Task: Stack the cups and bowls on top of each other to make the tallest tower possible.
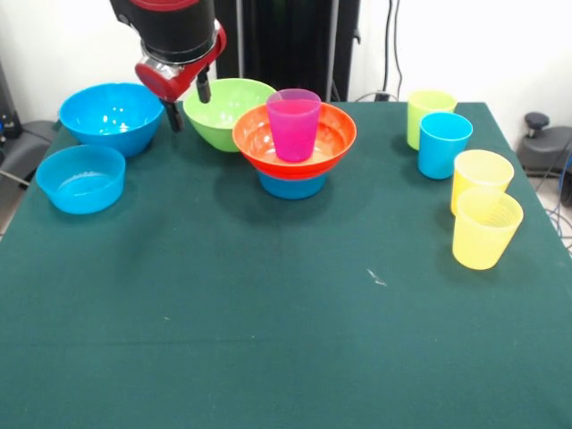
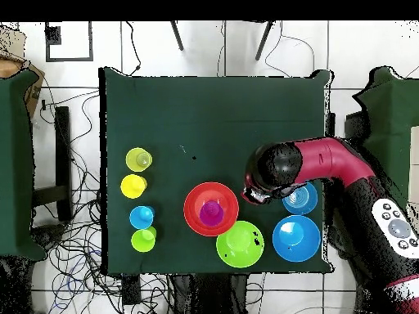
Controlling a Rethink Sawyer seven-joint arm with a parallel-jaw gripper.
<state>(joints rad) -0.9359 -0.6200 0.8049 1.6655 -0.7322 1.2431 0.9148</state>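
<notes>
The tower stands at the table's middle back: a small blue bowl, the wide orange bowl on it, and the purple cup upright inside. My gripper hangs open and empty between the large blue bowl and the lime green bowl. Another small blue bowl sits left in the front view, partly under my arm from overhead. On the right stand a green cup, a blue cup and two yellow cups.
Everything rests on a dark green table with wide bare cloth toward the front in the front view. The bowls by my gripper stand close together. Cables lie on the floor around the table.
</notes>
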